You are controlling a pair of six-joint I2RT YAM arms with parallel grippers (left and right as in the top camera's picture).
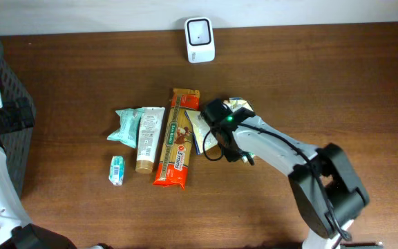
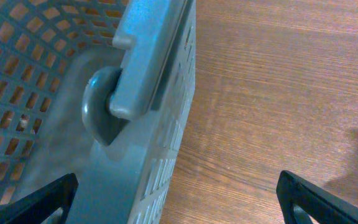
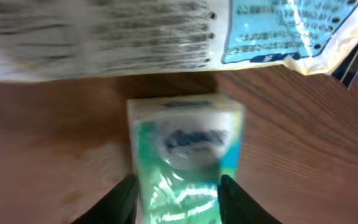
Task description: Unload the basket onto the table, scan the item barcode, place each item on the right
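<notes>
Left end effector (image 2: 176, 194) gapes wide; right end effector (image 3: 178, 198) grips.

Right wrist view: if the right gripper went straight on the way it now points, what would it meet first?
The green and white Kleenex tissue pack, lying between the fingers of the right gripper; past it, the white packet with blue print. Blur leaves depth uncertain.
</notes>
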